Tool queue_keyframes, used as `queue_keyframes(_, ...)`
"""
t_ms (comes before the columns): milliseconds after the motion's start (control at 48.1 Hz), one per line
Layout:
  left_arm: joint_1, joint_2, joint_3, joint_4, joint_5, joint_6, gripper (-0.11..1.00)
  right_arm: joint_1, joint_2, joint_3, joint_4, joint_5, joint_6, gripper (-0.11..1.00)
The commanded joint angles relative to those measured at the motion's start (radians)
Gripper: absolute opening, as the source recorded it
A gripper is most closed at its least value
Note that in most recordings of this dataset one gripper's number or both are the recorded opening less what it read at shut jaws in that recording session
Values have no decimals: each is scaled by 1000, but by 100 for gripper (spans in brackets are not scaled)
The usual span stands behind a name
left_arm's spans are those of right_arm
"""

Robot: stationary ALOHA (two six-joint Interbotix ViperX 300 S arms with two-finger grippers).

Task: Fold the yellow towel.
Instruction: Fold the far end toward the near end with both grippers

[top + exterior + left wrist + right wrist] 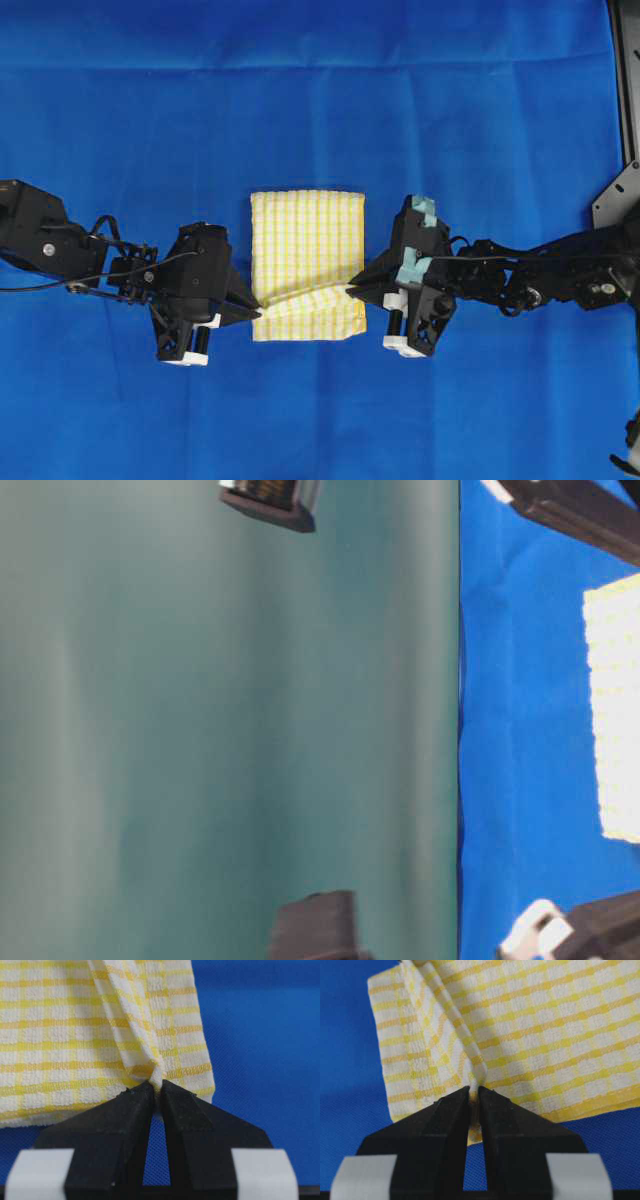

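While both arms reach inward, left hand and right hand pinch the yellow towel

The yellow towel is a soft woven cloth with a nubbly, matt checked weave. Pinched at the left gripper, it meets matt black plastic fingers. Under both hands the blue cloth looks smooth, fine-knit and matt.

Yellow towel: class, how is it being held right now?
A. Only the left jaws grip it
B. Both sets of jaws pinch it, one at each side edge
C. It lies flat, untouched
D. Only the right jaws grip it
B: the yellow towel is pinched at opposite side edges by the left gripper and the right gripper, each raising a ridge of cloth.
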Motion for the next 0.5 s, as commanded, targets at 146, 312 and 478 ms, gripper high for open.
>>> queue_keyframes(146, -5, 6, -14, 3, -8, 0, 6, 20, -5, -18, 2, 6, 0, 8)
queue_keyframes(312, 9, 3, -21, 2, -8, 12, 6, 34, -2, -25, 2, 17, 0, 8)
queue_keyframes(478, 9, -34, -35, 6, 6, 17, 6, 37, -3, -25, 2, 17, -2, 30)
